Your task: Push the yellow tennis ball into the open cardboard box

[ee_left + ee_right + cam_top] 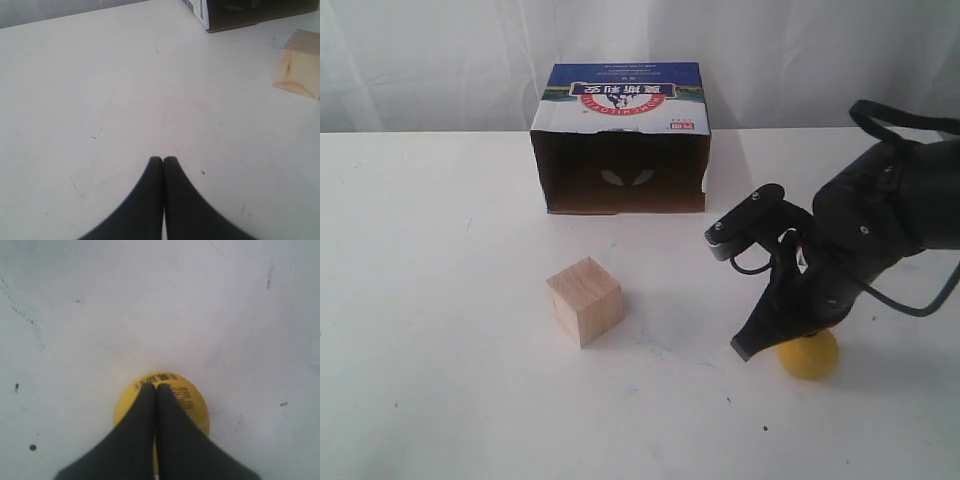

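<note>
The yellow tennis ball (810,355) sits on the table (440,250) in the lower right of the exterior view, well apart from the open cardboard box (620,100). The box stands at the upper centre with its dark opening facing the camera.

The right gripper (745,348) is pinched to a narrow point with nothing between its fingers. In the right wrist view that point (152,386) lies over the top of the ball (190,402), near its printed mark. I cannot tell whether it touches the fuzz. In the exterior view the fingertips show at the ball's left edge, which is roughly its box side.

The left gripper (163,160) is also closed flat and empty, over bare table. It is not seen in the exterior view.

Judged from this, the push needs contact on the ball's far side from the box, low and in line with its centre. The shut fingers then work as a blunt paddle. The path runs up and left across the frame toward the opening.

A ball rolls off a narrow tip easily, so a slow, steady, straight stroke suits better than a flick. The wooden cube (585,300) lies left of that line and can be left alone. The greater risk is the ball clipping the box's right wall edge.
</note>
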`<act>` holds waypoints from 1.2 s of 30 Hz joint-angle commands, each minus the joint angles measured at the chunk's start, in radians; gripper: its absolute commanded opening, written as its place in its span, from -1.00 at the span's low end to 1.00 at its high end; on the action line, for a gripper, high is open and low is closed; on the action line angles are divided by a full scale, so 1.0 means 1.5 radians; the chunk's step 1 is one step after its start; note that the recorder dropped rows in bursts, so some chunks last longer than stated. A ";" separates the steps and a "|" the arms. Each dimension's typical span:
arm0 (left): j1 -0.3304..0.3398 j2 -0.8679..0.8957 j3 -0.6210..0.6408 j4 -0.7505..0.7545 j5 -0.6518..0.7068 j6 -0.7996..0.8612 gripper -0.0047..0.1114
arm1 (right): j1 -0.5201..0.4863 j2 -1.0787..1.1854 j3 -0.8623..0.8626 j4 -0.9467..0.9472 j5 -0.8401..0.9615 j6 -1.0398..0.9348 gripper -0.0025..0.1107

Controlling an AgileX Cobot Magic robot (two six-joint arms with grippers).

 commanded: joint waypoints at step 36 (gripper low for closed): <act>0.002 -0.003 0.002 -0.002 -0.002 -0.006 -0.92 | 0.019 0.041 -0.062 -0.031 0.113 0.031 -0.96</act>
